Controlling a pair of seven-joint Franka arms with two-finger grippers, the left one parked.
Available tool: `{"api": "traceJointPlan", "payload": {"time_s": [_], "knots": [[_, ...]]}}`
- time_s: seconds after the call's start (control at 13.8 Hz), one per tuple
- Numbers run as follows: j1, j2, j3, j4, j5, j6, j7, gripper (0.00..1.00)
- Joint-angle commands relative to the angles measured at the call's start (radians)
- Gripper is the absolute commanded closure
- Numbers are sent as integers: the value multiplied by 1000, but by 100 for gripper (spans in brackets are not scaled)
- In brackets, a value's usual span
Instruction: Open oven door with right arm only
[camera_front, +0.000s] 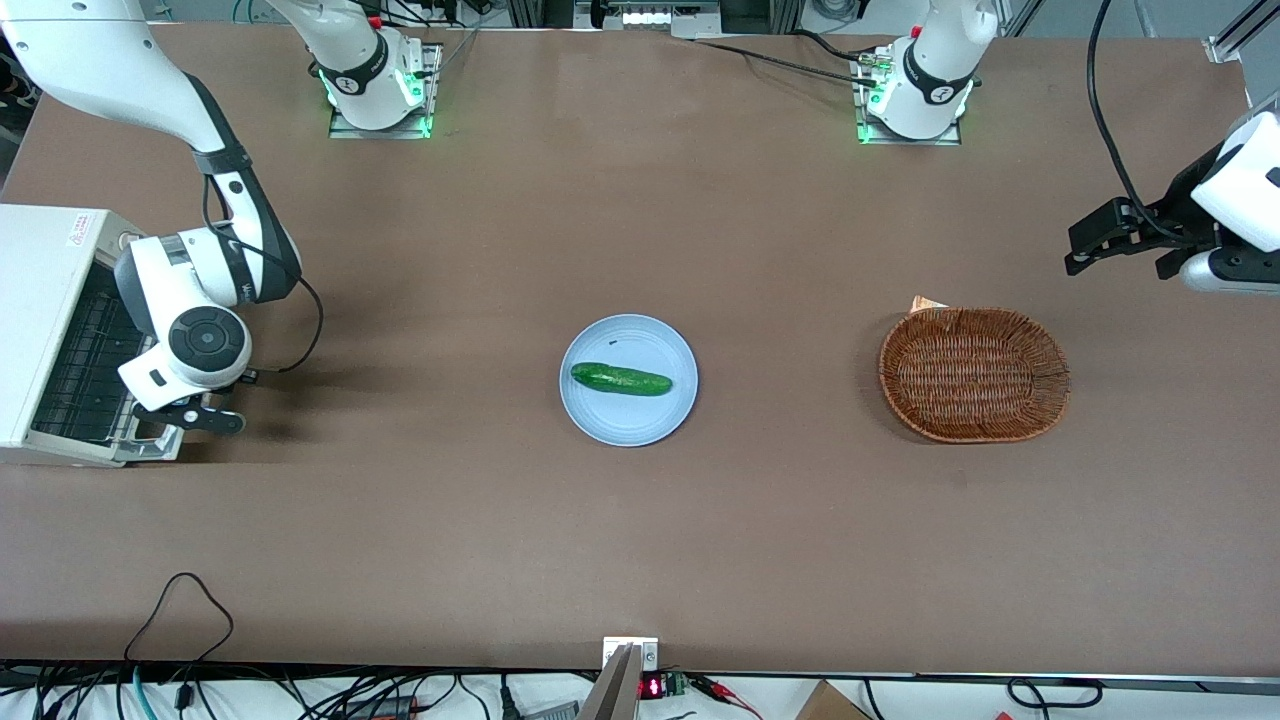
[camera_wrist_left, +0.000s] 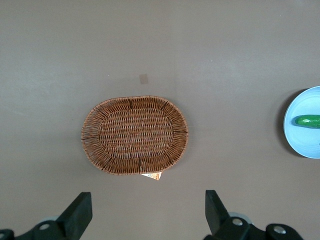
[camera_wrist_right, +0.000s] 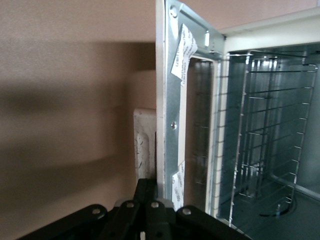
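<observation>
The white oven (camera_front: 45, 300) stands at the working arm's end of the table. Its door (camera_front: 150, 442) hangs open, mostly hidden under the right arm's wrist (camera_front: 205, 340), and the black wire rack (camera_front: 85, 360) shows inside. In the right wrist view the door's silver inner frame (camera_wrist_right: 172, 100) with white stickers is swung away from the oven cavity (camera_wrist_right: 265, 140). My gripper (camera_front: 215, 415) is at the door's free edge, nearer the front camera than the wrist. Its fingers (camera_wrist_right: 149, 192) are pressed together against the door's outer edge, beside the pale handle end (camera_wrist_right: 145, 145), with nothing seen between them.
A light blue plate (camera_front: 628, 420) with a green cucumber (camera_front: 620, 379) sits mid-table. A brown wicker basket (camera_front: 972, 373) lies toward the parked arm's end and also shows in the left wrist view (camera_wrist_left: 135, 135). A black cable (camera_front: 310, 320) trails from the wrist.
</observation>
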Motion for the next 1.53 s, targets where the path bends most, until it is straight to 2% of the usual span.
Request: {"api": "traceJointPlan", "payload": {"time_s": [0.0,0.36,1.24,1.45], "knots": [[-30,46,-35,18,-45,43,-1,100],[-35,77,-37,-2,-17,124,4,100],[-41,94,-35,-22,-14,178,1,100],[-40,92,20,-22,70,179,2,100]]}}
